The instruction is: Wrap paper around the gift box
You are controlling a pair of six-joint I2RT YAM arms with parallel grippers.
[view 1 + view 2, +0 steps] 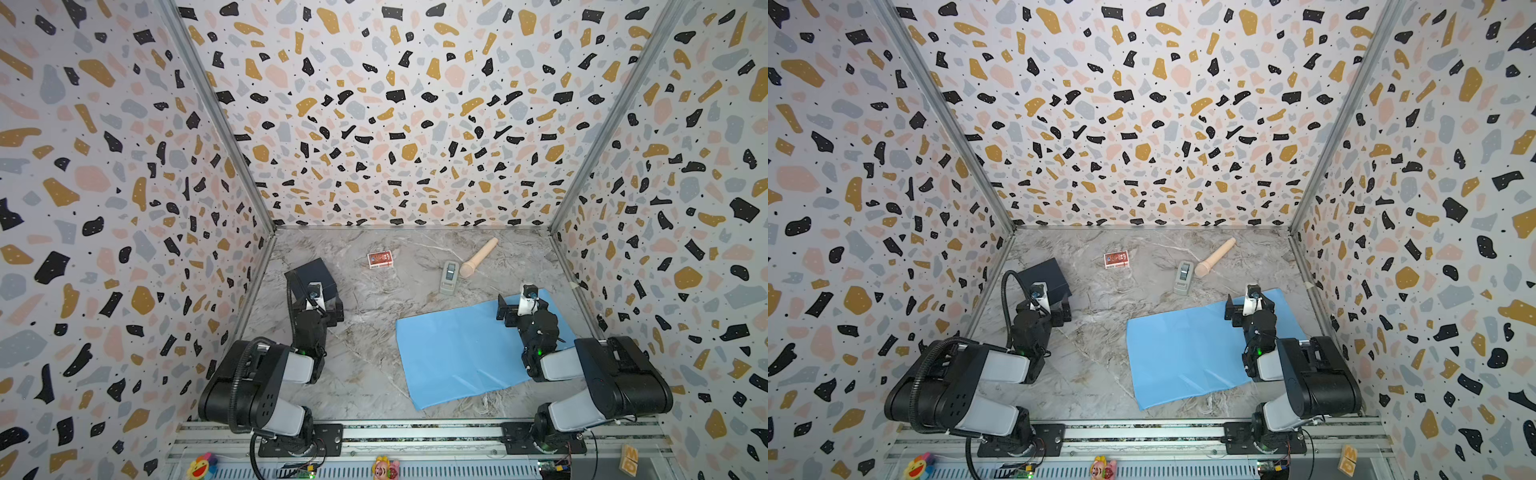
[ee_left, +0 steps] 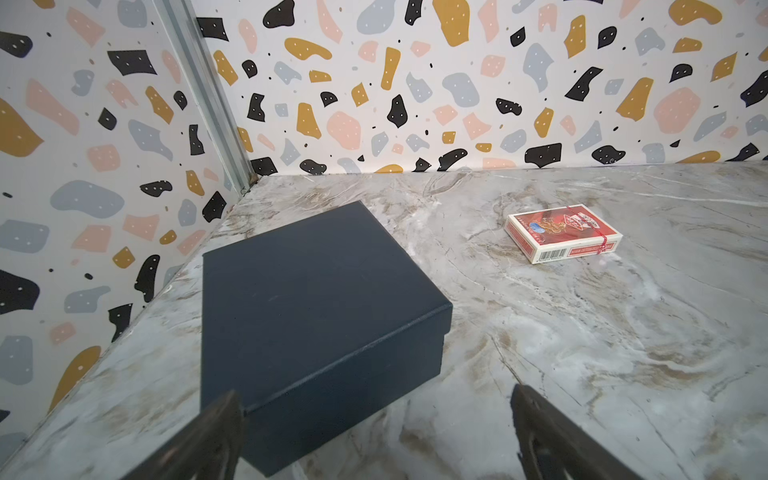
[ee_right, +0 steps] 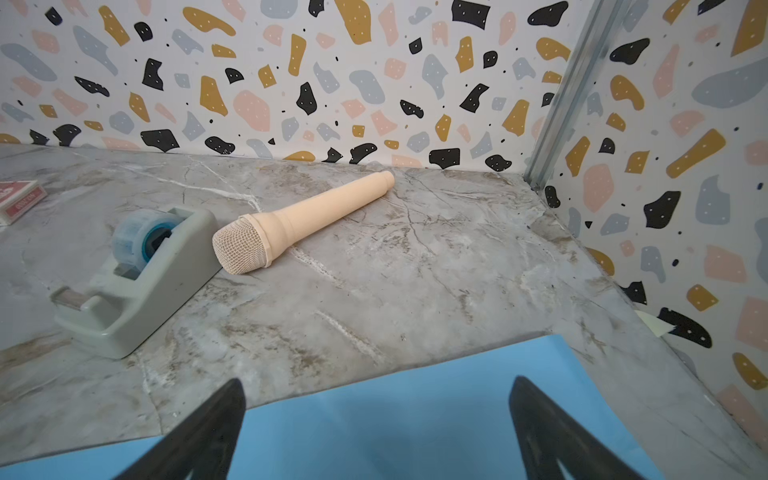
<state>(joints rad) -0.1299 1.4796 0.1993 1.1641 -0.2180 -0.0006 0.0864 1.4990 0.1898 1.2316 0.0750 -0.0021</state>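
1. Wide open and empty, my left claw point(image 2: 376, 395) hangs at the near corner of the gift box point(image 2: 316, 316).
2. That box sits flat on the table point(image 1: 374, 316) by the left wall point(image 2: 83, 208), well apart from the paper point(image 1: 457, 353).
3. Over the paper's far edge my right claw point(image 3: 378, 382) hovers, equally wide and empty.

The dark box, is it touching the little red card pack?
Apart. The left wrist view shows the dark box and the red card pack with bare table between them.
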